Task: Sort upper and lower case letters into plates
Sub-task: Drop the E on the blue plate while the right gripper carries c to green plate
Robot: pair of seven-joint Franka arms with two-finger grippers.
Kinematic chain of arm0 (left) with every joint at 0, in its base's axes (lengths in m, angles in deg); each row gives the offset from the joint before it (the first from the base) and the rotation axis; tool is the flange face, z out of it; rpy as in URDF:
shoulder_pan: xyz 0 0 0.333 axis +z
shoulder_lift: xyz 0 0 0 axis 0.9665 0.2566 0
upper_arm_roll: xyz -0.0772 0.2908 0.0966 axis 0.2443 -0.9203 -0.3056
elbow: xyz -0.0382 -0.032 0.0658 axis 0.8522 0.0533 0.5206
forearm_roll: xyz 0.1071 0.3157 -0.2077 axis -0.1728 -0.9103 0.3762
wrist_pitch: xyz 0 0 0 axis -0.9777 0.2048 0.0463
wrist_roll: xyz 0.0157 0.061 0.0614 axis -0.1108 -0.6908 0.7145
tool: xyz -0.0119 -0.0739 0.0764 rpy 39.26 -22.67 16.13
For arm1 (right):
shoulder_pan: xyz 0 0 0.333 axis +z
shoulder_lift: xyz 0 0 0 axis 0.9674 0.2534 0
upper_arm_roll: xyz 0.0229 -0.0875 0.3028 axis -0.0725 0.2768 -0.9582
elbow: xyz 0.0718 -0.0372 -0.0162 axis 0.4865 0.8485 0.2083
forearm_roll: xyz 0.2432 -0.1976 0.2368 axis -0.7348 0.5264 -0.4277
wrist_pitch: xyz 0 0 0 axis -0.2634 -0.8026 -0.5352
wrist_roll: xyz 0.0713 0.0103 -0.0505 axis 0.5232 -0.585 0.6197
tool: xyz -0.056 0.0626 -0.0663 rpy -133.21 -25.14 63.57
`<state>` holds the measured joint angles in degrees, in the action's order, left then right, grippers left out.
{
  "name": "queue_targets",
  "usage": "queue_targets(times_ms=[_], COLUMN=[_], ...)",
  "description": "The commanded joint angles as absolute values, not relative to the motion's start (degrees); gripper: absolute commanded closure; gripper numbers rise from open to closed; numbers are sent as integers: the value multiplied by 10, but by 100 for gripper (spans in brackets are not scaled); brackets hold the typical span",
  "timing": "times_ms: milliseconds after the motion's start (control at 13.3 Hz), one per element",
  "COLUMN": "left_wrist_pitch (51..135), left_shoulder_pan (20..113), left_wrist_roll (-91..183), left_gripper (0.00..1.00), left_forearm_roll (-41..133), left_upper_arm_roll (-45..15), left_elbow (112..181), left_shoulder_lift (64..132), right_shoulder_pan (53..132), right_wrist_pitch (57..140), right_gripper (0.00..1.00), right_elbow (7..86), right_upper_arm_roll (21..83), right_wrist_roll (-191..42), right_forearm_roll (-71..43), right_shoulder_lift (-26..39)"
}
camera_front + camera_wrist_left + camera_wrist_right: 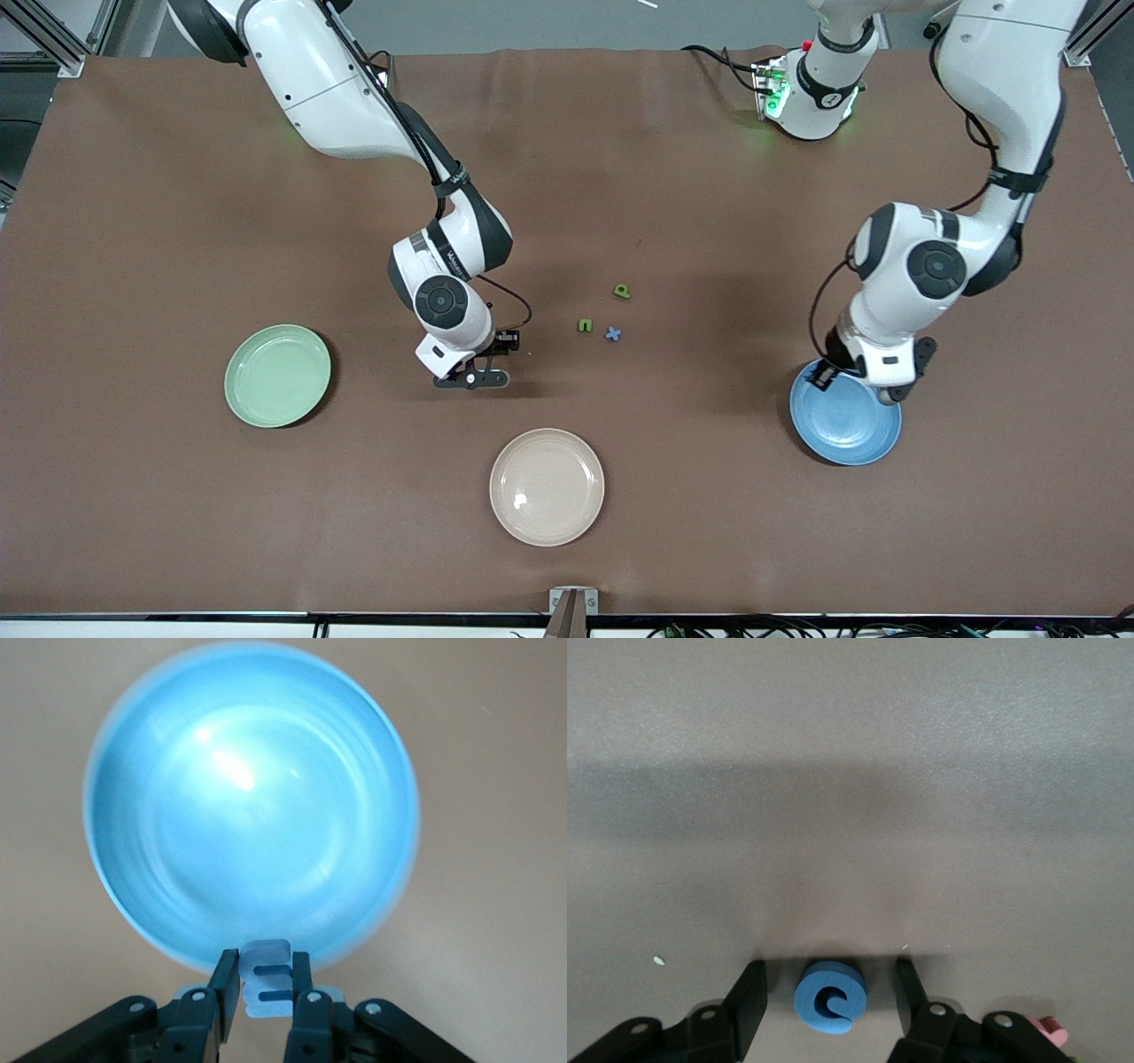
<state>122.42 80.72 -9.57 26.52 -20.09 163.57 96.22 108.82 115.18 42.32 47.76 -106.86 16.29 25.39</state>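
On the brown tabletop [177, 221] the green plate [277, 376] lies toward the right arm's end and the blue plate [845, 424] toward the left arm's, the beige plate [547, 486] at 6 o'clock between them. The left pincer [266, 985], clenched on a pale blue letter E [266, 979], hangs over the blue plate's 12 o'clock rim. The right pincer [831, 997] is released, low on the tabletop astride a blue letter e [830, 996]; three small letters [604, 315] lie at 3 o'clock of it.

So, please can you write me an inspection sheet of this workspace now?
Surface: brown table, flat.
Job's things: green plate, blue plate; letters: green p, green n, blue x, blue e, pale E.
Clutter: beige plate.
Grippers: left gripper shut on pale E over the blue plate; right gripper open around blue e.
Cables: along both arms.
Surroundings: metal frame at corners.
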Motion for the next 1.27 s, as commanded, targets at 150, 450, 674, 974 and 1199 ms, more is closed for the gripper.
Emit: queue_targets(times_ms=[150, 450, 674, 974, 1199], left_wrist_pitch=[1217, 1217, 1196, 1140, 1140], left_shoulder_pan=[856, 873, 861, 862, 848], left_wrist_roll=[-68, -65, -72, -89, -164], left_gripper=[84, 1, 0, 5, 7], left_forearm_roll=[198, 170, 170, 174, 174], left_upper_arm_roll=[-196, -195, -187, -104, -45], left_elbow=[1602, 1597, 1595, 1598, 1601], left_shoulder_lift=[1013, 1020, 1010, 990, 999], right_shoulder_pan=[1092, 1091, 1085, 1048, 971], right_wrist_pitch=[1158, 1157, 1150, 1056, 1007], right_gripper=[55, 75, 83, 84, 85], right_elbow=[447, 447, 446, 444, 468], right_upper_arm_roll=[479, 479, 479, 499, 503], right_wrist_roll=[-1076, -1076, -1076, -1039, -937], right_forearm_roll=[159, 159, 159, 162, 166], right_shoulder_lift=[244, 243, 231, 149, 95])
